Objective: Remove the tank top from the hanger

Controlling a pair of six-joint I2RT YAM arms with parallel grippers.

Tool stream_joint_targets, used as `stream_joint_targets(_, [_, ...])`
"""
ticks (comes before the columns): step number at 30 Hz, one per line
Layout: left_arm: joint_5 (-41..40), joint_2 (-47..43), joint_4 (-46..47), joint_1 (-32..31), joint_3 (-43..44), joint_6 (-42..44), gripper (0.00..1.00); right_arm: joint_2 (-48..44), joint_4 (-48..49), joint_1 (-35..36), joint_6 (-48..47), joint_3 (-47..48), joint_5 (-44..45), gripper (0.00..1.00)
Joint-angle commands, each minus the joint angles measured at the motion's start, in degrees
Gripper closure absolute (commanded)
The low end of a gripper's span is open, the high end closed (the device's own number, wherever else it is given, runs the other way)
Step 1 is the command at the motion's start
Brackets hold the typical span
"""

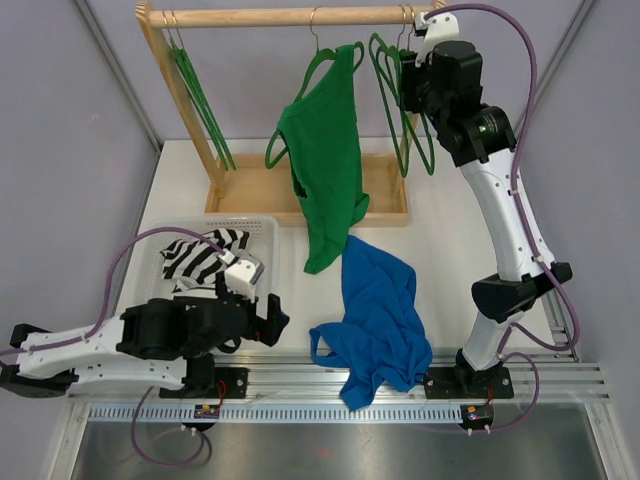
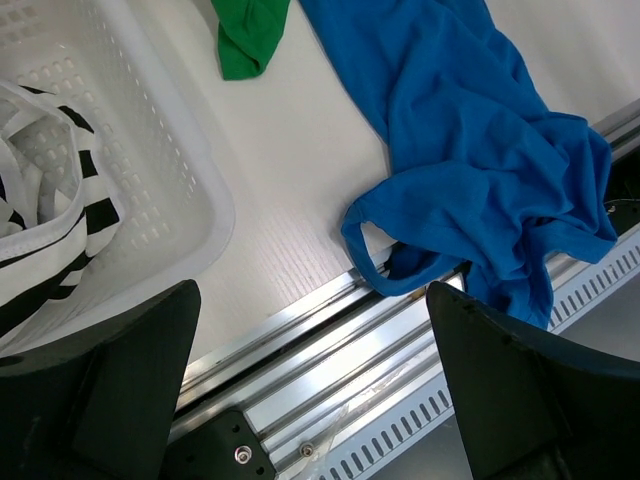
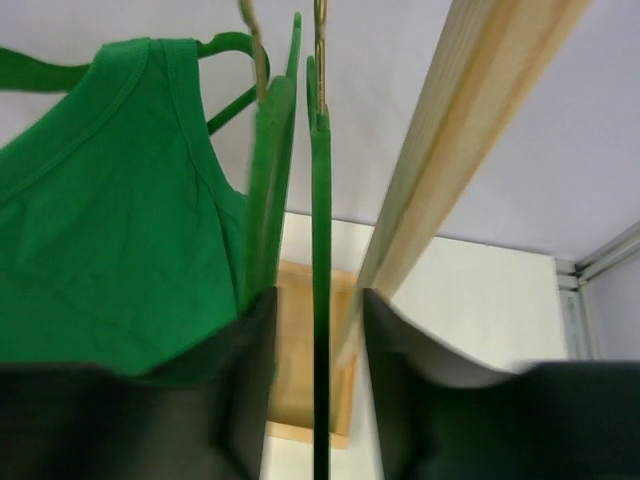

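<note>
The right gripper (image 3: 318, 295) is raised at the right end of the wooden rail (image 1: 280, 16). Its jaws are narrowly parted, and an empty hanger (image 3: 319, 230) runs edge-on through the gap with a sliver of room on each side; neither jaw touches it. Just outside one jaw hangs a second hanger (image 3: 268, 180). Beyond that is the green tank top (image 1: 325, 150), on its own hanger (image 1: 330, 55) at mid-rail, draped so low that its hem meets the table (image 2: 290, 200). Outside the other jaw the rack's side post slants close by, leaving little sideways room. The left gripper (image 2: 315, 400) sits low at the table's near edge, jaws spread wide and holding nothing. Between and ahead of them lie bare tabletop and the metal track (image 2: 330, 340) along the edge. A crumpled blue shirt (image 2: 480, 150) lies ahead toward one jaw, its strap over the track. A white basket (image 2: 150, 160) holding striped cloth (image 2: 40, 200) lies toward the other.
</note>
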Motion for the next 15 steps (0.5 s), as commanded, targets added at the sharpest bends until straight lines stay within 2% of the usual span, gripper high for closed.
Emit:
stream_joint_targets(1, [-1.9, 7.6, 7.1, -0.3, 3.1, -1.3, 0.01, -5.9, -0.8, 0.0, 0.5, -1.2, -0.8, 0.49])
stream_joint_targets(2, [-1.6, 10.2, 8.6, -0.4, 3.6, -0.8, 0.01, -8.1, -0.8, 0.0, 0.8, -1.7, -0.5, 0.37])
stream_joint_targets(5, [-0.6, 19.1, 14.6, -1.0, 5.7, 0.5, 0.01, -13.5, -1.2, 0.0, 2.1, -5.0, -0.6, 0.24])
stream_joint_targets(6, [0.1, 23.1, 18.0, -1.1, 6.6, 0.6, 0.01, -15.0, -1.8, -0.1, 2.5, -5.9, -0.8, 0.12])
stream_joint_targets(9, [2.1, 28.9, 25.8, -1.2, 7.7, 1.4, 0.01, -21.9, -3.6, 0.0, 5.2, -9.5, -0.4, 0.00])
stream_joint_targets(15, [4.4, 45.5, 35.0, -1.2, 11.0, 0.8, 0.01, -38.9, -6.7, 0.0, 11.5, -26.4, -3.4, 0.01])
